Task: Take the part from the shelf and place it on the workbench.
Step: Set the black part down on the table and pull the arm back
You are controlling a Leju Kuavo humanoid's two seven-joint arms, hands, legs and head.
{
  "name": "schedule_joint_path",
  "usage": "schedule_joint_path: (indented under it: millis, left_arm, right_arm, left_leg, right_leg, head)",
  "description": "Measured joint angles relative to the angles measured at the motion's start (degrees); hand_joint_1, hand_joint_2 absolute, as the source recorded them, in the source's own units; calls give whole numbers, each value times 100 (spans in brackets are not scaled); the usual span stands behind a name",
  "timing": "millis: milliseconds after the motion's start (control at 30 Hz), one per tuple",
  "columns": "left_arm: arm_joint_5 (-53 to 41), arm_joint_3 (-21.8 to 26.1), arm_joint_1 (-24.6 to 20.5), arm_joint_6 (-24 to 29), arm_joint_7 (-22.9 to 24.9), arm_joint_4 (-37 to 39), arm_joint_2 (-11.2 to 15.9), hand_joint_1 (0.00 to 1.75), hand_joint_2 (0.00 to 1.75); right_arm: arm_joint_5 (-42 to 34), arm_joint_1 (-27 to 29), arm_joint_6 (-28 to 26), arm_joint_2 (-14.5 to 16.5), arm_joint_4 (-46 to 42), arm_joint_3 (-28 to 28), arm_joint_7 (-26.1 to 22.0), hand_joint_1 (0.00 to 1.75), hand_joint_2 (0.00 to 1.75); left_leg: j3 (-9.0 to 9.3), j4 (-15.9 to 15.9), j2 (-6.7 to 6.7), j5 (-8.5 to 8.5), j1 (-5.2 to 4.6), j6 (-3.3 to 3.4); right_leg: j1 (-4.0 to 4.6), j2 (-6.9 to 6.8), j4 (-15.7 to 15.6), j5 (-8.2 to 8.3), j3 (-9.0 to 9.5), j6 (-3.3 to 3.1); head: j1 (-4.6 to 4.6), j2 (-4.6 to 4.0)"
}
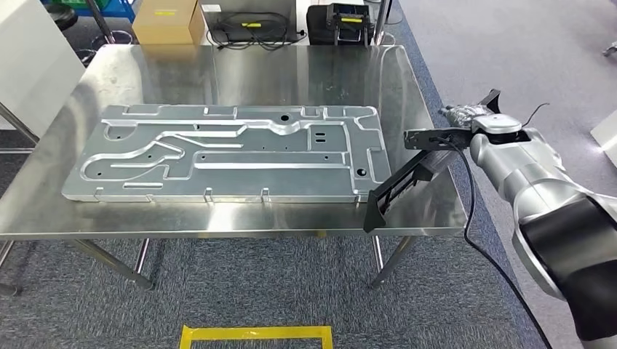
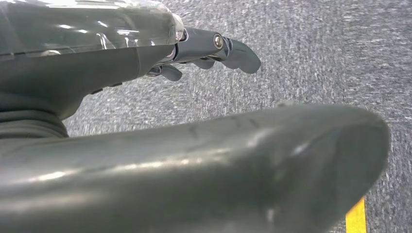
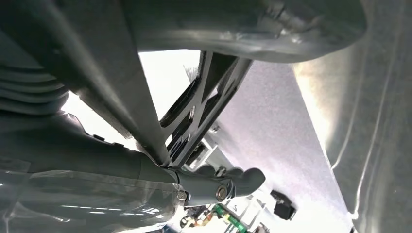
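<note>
The part (image 1: pixel 407 178) is a long black openwork bracket, and my right hand (image 1: pixel 466 120) holds its upper end beside the right edge of the steel workbench (image 1: pixel 291 73). It slopes down across the bench's front right corner, with its lower tip at the front edge; I cannot tell whether it touches. In the right wrist view the bracket (image 3: pixel 204 107) runs out of the right hand (image 3: pixel 145 165) between thumb and fingers (image 3: pixel 233 182), next to the bench top (image 3: pixel 379 121). My left hand (image 2: pixel 194 160) hangs over grey carpet with nothing in it, its fingers (image 2: pixel 214 48) apart from the thumb.
A large machined aluminium plate (image 1: pixel 225 153) covers part of the bench, leaving bare strips at the back and right. Behind the bench stand a cardboard box (image 1: pixel 169 20) and a black case (image 1: pixel 342 22). A black cable (image 1: pixel 473 218) hangs from my right wrist. Yellow tape (image 1: pixel 255 336) marks the floor.
</note>
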Motion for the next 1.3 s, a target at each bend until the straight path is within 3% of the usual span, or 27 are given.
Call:
schedule_joint_path:
  millis: [67, 100, 133, 233, 300, 400, 467, 533, 600, 633, 667, 700, 767, 800, 933, 1000, 1067, 1100, 1133, 1167, 1233, 1300]
  left_arm:
    - [-2, -10, 0, -7, 0, 0, -3, 0, 0]
    - [-3, -12, 1, -9, 0, 0, -5, 0, 0]
    - [-3, -14, 1, -10, 0, 0, -7, 0, 0]
    - [-11, -16, -6, -16, 1, 0, -9, 0, 0]
    - [-19, -20, -6, -26, 7, 0, -7, 0, 0]
    - [-3, -25, 5, -26, 19, 0, -7, 0, 0]
    - [8, -33, 5, -24, 18, 0, -9, 0, 0]
    - [14, -56, 8, -21, 18, 0, -20, 0, 0]
    - [15, -90, 21, -15, 19, 0, -43, 0, 0]
    - [16, -110, 28, -12, 15, 0, -56, 0, 0]
    - [18, -127, 30, -9, 9, 0, -65, 0, 0]
    - [21, -142, 29, -3, 2, 0, -71, 0, 0]
    - [33, -157, 23, 27, -9, 0, -76, 0, 0]
    - [44, -162, 23, 49, -15, 0, -79, 0, 0]
    - [85, -181, 17, 93, -39, 0, -96, 0, 0]
    - [110, -194, 4, 60, -36, 0, -111, 0, 0]
    - [132, -214, 5, 15, -15, 0, -135, 0, 0]
    - [134, -229, 4, 3, -2, 0, -152, 0, 0]
    - [134, -248, 2, 1, 11, 0, -169, 0, 0]
    - [137, -267, -3, 8, 21, 0, -189, 0, 0]
    - [169, -286, -17, 37, 46, 0, -224, 0, 0]
    - [218, -289, -35, 60, 68, -1, -252, 0, 0]
  right_arm:
    - [-2, 27, 2, -22, 10, 1, -2, 0, 0]
    - [-2, 43, 3, -29, 16, 2, -2, 0, 0]
    - [-2, 53, 2, -34, 20, 2, -2, 0, 0]
    - [-42, 39, -24, -47, 23, 2, -33, 0, 0]
    - [3, 35, -215, -59, 22, 4, -69, 0, 0]
    - [348, 7, -908, -64, -9, 46, 29, 0, 0]
    - [582, -47, -1465, -63, -41, 100, 219, 0, 0]
    - [771, -70, -2105, -63, -64, 130, 505, 0, 0]
    - [764, -62, -2780, -72, -86, 125, 717, 0, 0]
    - [617, -69, -2965, -79, -95, 83, 709, 0, 0]
    - [417, -84, -3030, -85, -99, 1, 639, 0, 0]
    - [236, -102, -2985, -90, -103, -117, 532, 0, 0]
    - [110, -134, -2924, -93, -127, -378, 386, 0, 0]
    - [150, -148, -3000, -96, -142, -483, 344, 0, 0]
    - [502, -225, -3543, -99, -220, -752, 354, 0, 0]
    - [779, -318, -3472, -95, -231, -781, 409, 0, 0]
    - [1126, -402, -3389, -67, -232, -781, 491, 0, 0]
    - [1274, -439, -3381, -41, -233, -780, 530, 0, 0]
    - [1385, -487, -3383, -10, -237, -780, 558, 0, 0]
    - [1455, -554, -3382, 25, -245, -779, 567, 0, 0]
    - [1516, -732, -3339, 101, -274, -780, 528, 0, 0]
    - [1538, -889, -3209, 215, -292, -781, 439, 0, 0]
  left_leg:
    - [-5, 6, 1, -2, 0, 6]
    - [-5, 12, 1, -6, 0, 6]
    - [-5, 22, 1, -12, 1, 0]
    - [-11, 75, -4, -55, -8, -52]
    - [-30, 94, -9, -69, -28, -104]
    - [-39, 104, -6, -96, -30, -195]
    - [-176, 442, 0, -323, -18, -249]
    - [-509, 1188, 4, -695, -8, -276]
    - [-759, 1719, 4, -844, -5, -282]
    - [-742, 1683, 5, -759, -5, -274]
    - [-613, 1418, 5, -581, -5, -255]
    - [-416, 1012, 5, -369, -7, -226]
    - [-79, 320, 4, -127, -28, -170]
    - [-11, 160, 3, -101, -40, -149]
    - [14, 41, 10, -64, -35, -42]
    - [31, -5, 14, -31, -16, 8]
    - [28, -4, 12, -28, -15, 19]
    - [28, 3, 11, -31, -13, 18]
    - [28, 16, 10, -37, -11, 13]
    - [29, 32, 8, -48, -8, 2]
    - [22, 75, 4, -84, -12, -42]
    - [-2, 111, 4, -107, -29, -101]
  right_leg:
    - [-9, -1, 725, -274, -348, 32]
    - [-15, -2, 855, -263, -421, 41]
    - [-24, -4, 760, -143, -386, 46]
    - [-40, -14, -352, 384, 133, 31]
    - [-16, -8, -696, 459, 282, -21]
    - [-16, 0, -725, 476, 282, -133]
    - [-32, -9, -756, 487, 305, -210]
    - [-16, -16, -759, 483, 311, -252]
    - [3, -17, -756, 481, 310, -261]
    - [10, -16, -755, 480, 314, -261]
    - [16, -16, -753, 478, 323, -258]
    - [22, -16, -751, 474, 334, -252]
    - [46, -13, -739, 471, 330, -220]
    - [51, -10, -735, 477, 317, -197]
    - [33, -3, -656, 427, 260, -75]
    - [19, -4, -173, 133, 48, -28]
    - [4, -5, 591, -204, -311, 8]
    - [-7, -8, 832, -257, -430, 22]
    - [-19, -11, 868, -198, -453, 31]
    - [-32, -14, 675, -40, -365, 36]
    - [-50, -20, -91, 339, 8, 37]
    - [-34, -11, -598, 482, 235, -6]
  head:
    - [0, 0]
    - [0, 0]
    - [0, 0]
    - [-1, 0]
    - [-1, 0]
    - [-1, 0]
    - [-2, 0]
    - [-2, 0]
    - [-2, 0]
    - [-2, 0]
    - [-2, 0]
    - [-2, 0]
    - [-2, 0]
    - [-2, 0]
    - [-1, 0]
    - [0, 0]
    - [0, 0]
    - [0, 0]
    - [0, 0]
    - [0, 0]
    - [0, 0]
    - [-2, 0]
